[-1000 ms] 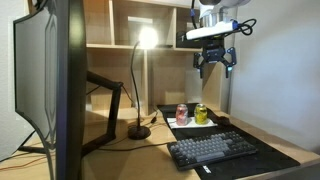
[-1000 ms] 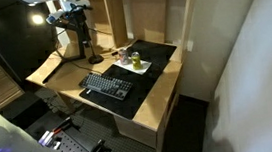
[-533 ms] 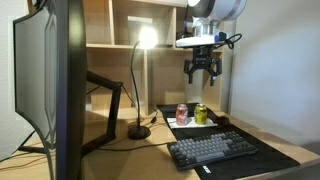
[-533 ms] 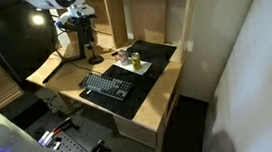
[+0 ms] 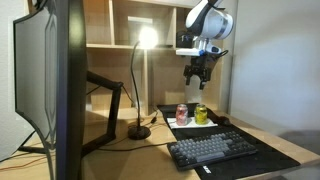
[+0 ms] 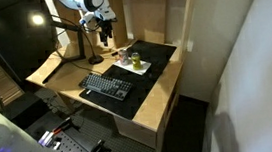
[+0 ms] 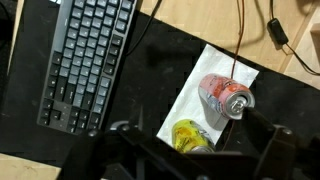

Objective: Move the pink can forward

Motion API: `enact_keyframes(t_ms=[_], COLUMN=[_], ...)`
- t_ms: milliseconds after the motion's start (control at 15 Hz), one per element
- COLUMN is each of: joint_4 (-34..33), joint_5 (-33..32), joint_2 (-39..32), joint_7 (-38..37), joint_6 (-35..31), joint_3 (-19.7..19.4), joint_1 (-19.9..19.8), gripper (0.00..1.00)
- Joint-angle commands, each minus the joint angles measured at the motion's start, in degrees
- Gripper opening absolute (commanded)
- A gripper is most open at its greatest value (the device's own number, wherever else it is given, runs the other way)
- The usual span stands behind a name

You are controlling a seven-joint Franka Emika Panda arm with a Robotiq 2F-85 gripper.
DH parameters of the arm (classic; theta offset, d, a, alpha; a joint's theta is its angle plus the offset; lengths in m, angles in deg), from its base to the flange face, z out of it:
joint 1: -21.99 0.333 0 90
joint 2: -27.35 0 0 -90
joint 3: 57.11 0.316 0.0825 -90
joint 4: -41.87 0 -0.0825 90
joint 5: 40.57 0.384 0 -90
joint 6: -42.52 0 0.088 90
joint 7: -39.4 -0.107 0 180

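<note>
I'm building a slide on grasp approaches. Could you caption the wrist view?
Wrist view: pink can and yellow-green can on a white sheet atop a black mat, keyboard alongside.

Looks like an office desk setup to me, maybe a home office, can't tell which. There's a big monitor [image 5: 48,80] on a swing arm [image 5: 105,90], a black keyboard [image 5: 212,150] sitting on a dark desk mat [image 6: 152,54], and a gooseneck desk lamp [image 5: 146,38] switched on. The desk [image 6: 173,82] is light wood with a matching shelf hutch [image 5: 115,25] built up behind it, and a few cables [image 7: 276,32] trail across the wood.
</note>
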Motion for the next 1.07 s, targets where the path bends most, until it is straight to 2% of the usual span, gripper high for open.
enact_keyframes(t_ms=[0,67,333,800,1000], joint_4=[0.5,-0.4,-5.3,-15.9,-19.3], joint_5=[-1.9,1.9,9.0,14.0,13.1], joint_2=[-0.6,-3.0,-11.1,-21.8,-24.5], joint_7=[1.5,5.0,3.9,-0.7,-3.4], joint_6=[0.0,-2.2,-8.4,-12.2,-13.5], joint_3=[-2.2,-1.4,-1.8,-3.7,-4.6], joint_1=[2.5,1.8,1.7,2.6,3.6], gripper=[1.0,1.0,1.0,1.0,1.0])
